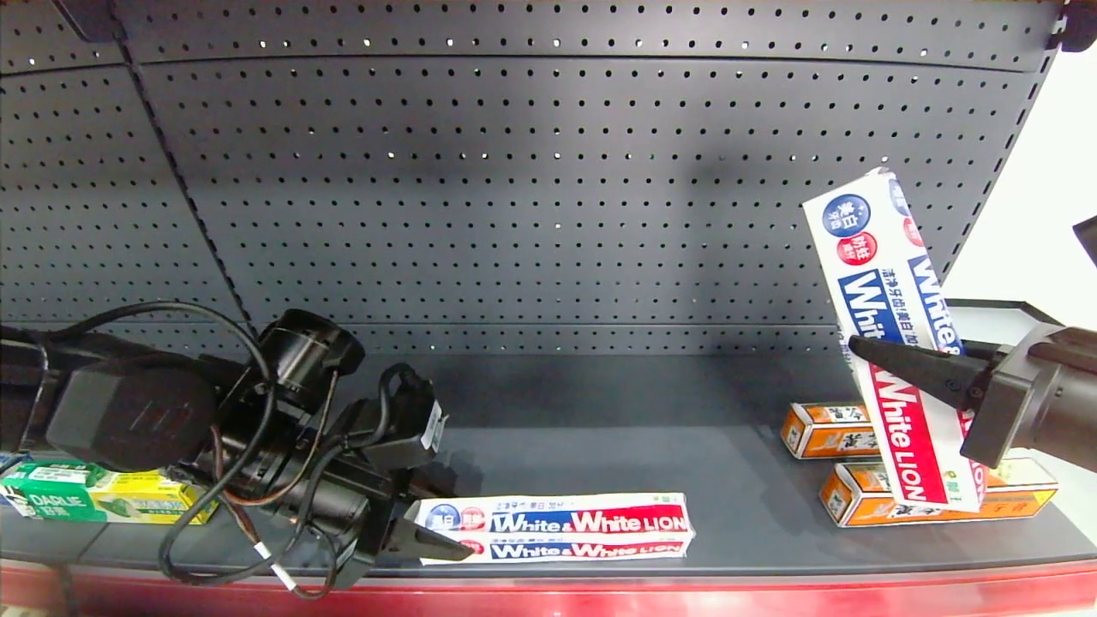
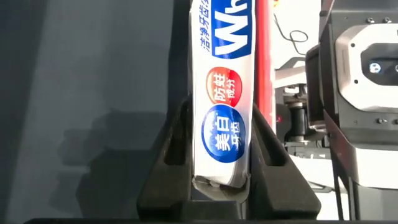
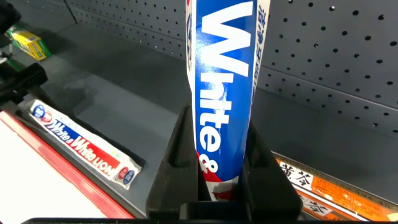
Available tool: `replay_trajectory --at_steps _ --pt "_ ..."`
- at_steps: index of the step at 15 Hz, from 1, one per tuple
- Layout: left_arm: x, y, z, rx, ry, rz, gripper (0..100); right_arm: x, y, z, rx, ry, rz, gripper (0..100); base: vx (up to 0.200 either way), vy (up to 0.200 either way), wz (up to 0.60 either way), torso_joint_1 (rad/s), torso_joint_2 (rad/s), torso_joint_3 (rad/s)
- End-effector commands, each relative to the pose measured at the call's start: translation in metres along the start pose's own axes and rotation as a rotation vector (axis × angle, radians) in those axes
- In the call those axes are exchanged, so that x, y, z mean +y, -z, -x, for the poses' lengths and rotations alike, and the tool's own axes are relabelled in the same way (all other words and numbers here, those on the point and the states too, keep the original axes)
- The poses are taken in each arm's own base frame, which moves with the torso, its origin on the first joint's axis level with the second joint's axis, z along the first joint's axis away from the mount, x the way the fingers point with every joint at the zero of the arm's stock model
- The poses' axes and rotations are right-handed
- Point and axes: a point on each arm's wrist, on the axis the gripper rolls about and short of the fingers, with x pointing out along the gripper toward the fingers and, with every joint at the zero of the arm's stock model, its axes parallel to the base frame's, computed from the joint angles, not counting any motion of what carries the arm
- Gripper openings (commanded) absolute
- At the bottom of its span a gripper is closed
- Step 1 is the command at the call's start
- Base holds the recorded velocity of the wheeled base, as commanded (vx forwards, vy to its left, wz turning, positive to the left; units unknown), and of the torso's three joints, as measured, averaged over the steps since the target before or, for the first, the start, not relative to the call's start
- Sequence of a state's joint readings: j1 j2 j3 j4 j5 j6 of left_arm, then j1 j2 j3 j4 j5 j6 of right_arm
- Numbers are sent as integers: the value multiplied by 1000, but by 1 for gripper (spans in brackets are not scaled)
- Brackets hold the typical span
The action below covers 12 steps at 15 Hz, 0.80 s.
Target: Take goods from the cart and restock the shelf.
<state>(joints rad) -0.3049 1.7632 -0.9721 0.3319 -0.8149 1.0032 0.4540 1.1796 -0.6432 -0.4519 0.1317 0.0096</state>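
One toothpaste box (image 1: 557,527) lying flat at shelf (image 1: 617,428) front, left gripper (image 1: 433,524) jaws clamping its end; release pending. Right gripper (image 1: 887,368) jaws clamping second toothpaste box (image 1: 887,283), tilting over orange boxes (image 1: 857,507); placing pending.

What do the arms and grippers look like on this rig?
Both arms are matte black. The left arm has round joint housings, looping black cables and a small white label. The left gripper and right gripper have tapered wedge-shaped black fingers on blocky mounts.
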Motion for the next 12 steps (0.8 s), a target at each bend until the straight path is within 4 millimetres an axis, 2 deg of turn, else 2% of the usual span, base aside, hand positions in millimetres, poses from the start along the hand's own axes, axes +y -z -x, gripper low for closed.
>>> replay_trajectory --at_steps 1,3,4,12 --pt "-3 -2 0 -2 4 -10 0 0 0 1 -2 0 -1 0 0 0 0 0 0 0" --pt "-4 -2 -1 1 8 -9 0 0 0 2 -5 3 -1 0 0 0 0 0 0 0" --pt "-4 -2 -2 1 9 -13 100 0 0 3 -6 4 -1 0 0 0 0 0 0 0" --pt "-5 -6 1 -7 1 -24 100 0 2 5 0 3 -2 0 0 0 0 0 0 0"
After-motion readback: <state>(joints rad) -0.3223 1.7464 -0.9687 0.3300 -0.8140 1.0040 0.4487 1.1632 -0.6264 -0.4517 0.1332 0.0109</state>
